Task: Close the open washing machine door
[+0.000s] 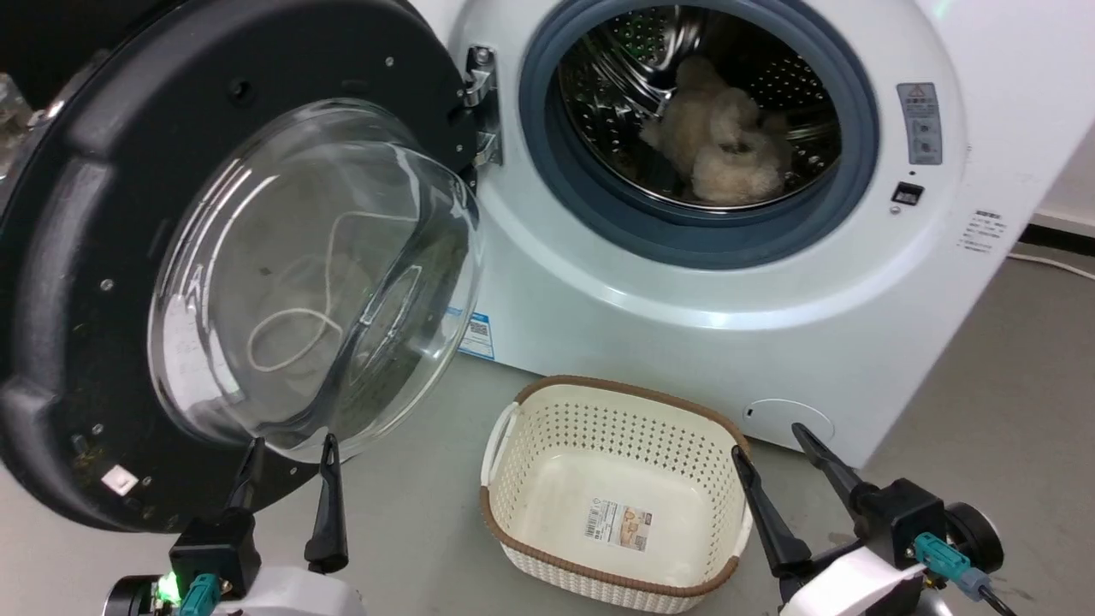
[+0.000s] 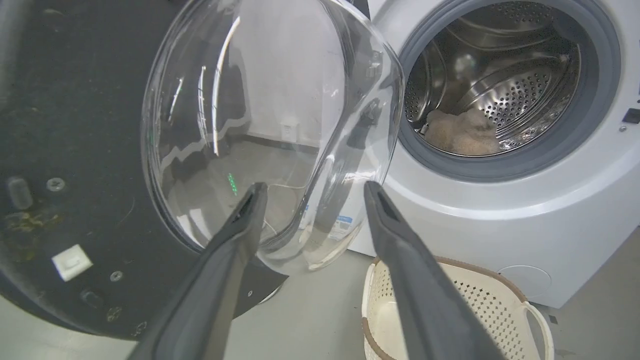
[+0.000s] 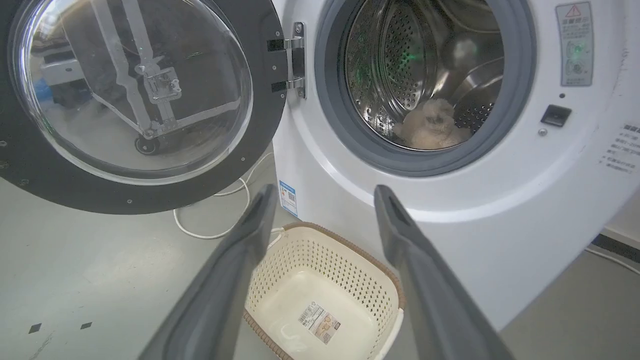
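We see the washing machine door (image 1: pixel 68 257) swung wide open, our left gripper (image 1: pixel 292 440) spread empty beside its glass bowl (image 1: pixel 316 282), our right gripper (image 1: pixel 767 438) spread empty near the cream basket (image 1: pixel 616 389).

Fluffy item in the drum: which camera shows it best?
Head view: the beige fluffy item lies large and clear in the drum. The right wrist view shows it smaller; the left wrist view, partly cut by the gasket.

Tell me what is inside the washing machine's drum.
A fluffy beige bundle lies at the bottom of the perforated steel drum. The grey-blue gasket hides the drum's lower front edge.
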You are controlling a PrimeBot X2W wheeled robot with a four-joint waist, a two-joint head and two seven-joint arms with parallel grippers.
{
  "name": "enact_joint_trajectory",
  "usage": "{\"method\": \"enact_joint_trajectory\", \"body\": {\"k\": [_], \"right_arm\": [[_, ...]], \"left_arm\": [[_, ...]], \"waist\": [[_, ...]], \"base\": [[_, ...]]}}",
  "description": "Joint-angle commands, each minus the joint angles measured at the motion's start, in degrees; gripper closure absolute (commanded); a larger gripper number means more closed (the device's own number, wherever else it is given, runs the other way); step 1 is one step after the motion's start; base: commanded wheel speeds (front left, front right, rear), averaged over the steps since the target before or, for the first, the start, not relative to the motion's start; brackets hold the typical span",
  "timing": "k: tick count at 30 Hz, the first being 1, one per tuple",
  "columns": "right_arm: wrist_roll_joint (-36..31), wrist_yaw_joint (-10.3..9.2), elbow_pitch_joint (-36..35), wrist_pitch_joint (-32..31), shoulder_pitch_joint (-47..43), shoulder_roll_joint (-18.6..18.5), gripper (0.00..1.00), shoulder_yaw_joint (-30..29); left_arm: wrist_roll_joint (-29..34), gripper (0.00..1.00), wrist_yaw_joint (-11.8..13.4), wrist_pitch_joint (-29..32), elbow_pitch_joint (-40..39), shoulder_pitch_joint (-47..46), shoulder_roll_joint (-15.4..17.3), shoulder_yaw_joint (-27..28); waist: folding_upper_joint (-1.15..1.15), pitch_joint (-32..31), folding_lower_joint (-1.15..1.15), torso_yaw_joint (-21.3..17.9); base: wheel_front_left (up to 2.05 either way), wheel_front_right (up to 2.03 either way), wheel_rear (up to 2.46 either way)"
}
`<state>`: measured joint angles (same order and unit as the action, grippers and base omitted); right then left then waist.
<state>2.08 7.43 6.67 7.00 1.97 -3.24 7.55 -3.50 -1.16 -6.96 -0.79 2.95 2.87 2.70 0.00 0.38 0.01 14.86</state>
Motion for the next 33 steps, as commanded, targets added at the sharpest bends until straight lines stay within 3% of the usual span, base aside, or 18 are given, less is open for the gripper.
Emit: {"method": "enact_joint_trajectory", "body": {"k": [1, 33], "right_arm": [[0.2, 0.03, 0.4, 0.5, 0.9, -0.3, 0.0, 0.3], [0.8, 0.04, 3.7, 4.3, 1.3, -0.1, 0.0, 3.2]], "left_arm": [[-0.3, 0.0, 0.1, -0.6, -0.2, 0.9, 0.0, 0.2], [-2.3, 0.0, -0.3, -4.4, 0.0, 2.8, 0.0, 2.7]], "waist": [[0.0, 0.0, 0.0, 0.4], [0.0, -0.2, 0.0, 8.0]], "base": [[0.0, 0.0, 0.0], [0.0, 0.0, 0.0]]}}
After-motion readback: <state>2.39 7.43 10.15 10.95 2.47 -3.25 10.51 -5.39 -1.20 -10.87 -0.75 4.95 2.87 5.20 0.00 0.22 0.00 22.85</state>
